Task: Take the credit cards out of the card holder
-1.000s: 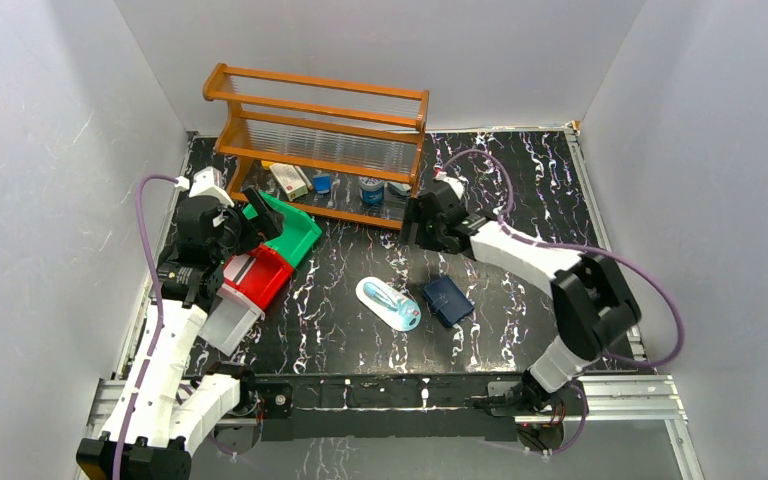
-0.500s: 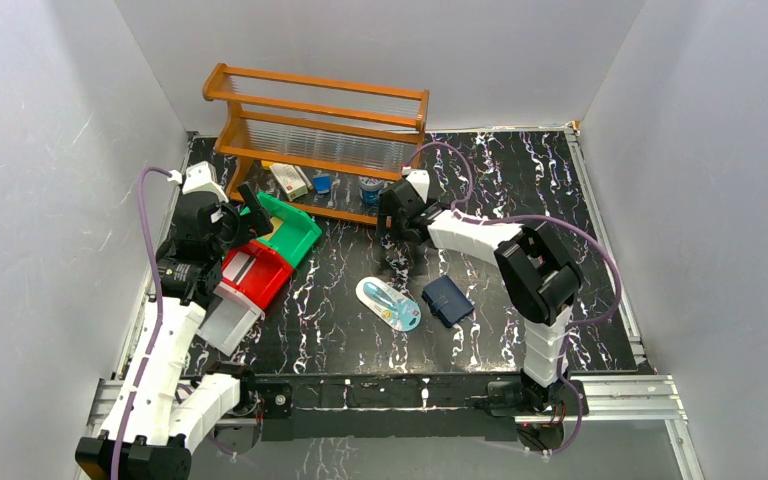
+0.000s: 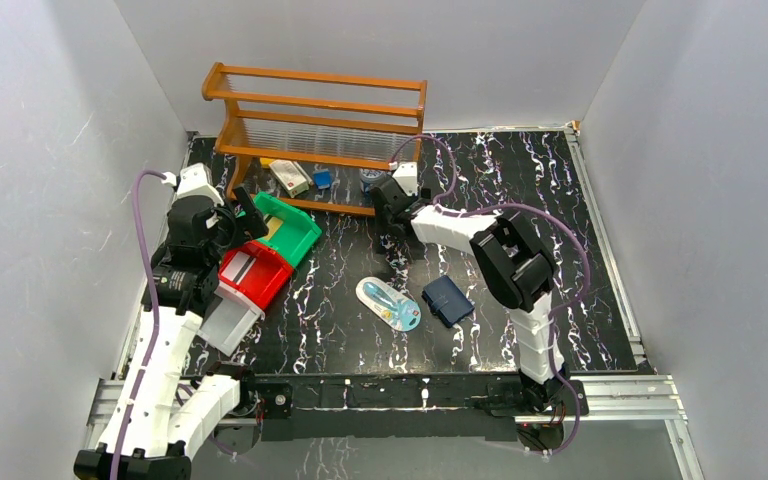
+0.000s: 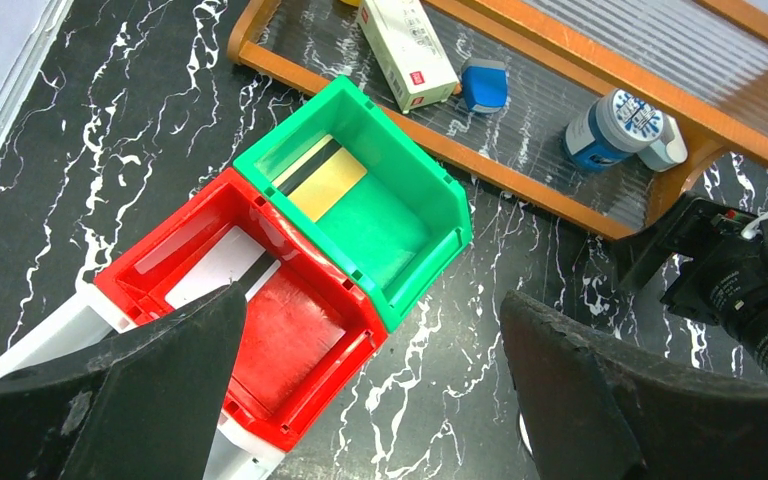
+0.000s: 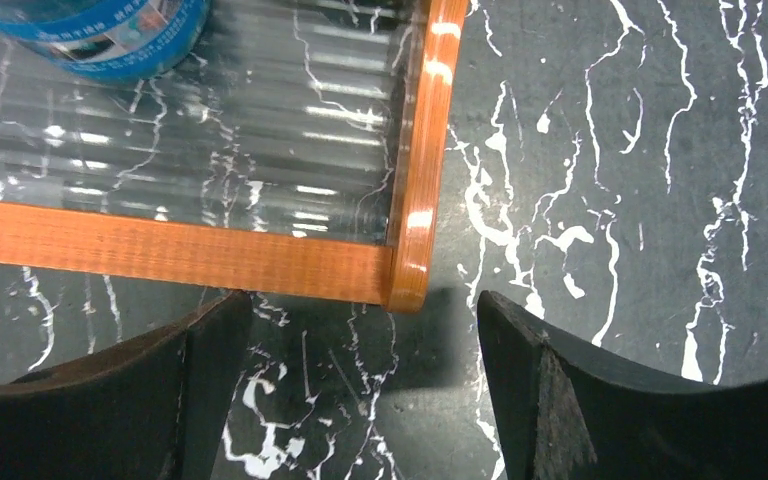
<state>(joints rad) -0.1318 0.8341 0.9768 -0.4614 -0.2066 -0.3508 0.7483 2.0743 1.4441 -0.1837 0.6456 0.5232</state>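
Black marbled table [image 3: 520, 170], grey walls. R gripper [image 5: 360, 340] hangs over the rack [image 3: 320, 120] at its front-right corner, jaws wide, nothing held. L gripper [image 4: 375, 330], also wide and empty, hangs over the green bin [image 4: 360, 200] in front of the rack's left end. Card holder [image 3: 447, 299] lies flat, prob. folded shut, well in front of the rack's right end and well apart from both jaws. Imo: bring R down to the holder's edge, pin w/ L, lift the flap and don't shove.

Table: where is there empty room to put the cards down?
The table is bare along its right side, between the right arm and the wall, and in the near strip between the card holder and the arm bases. The left is crowded: green bin, red bin, wooden rack.
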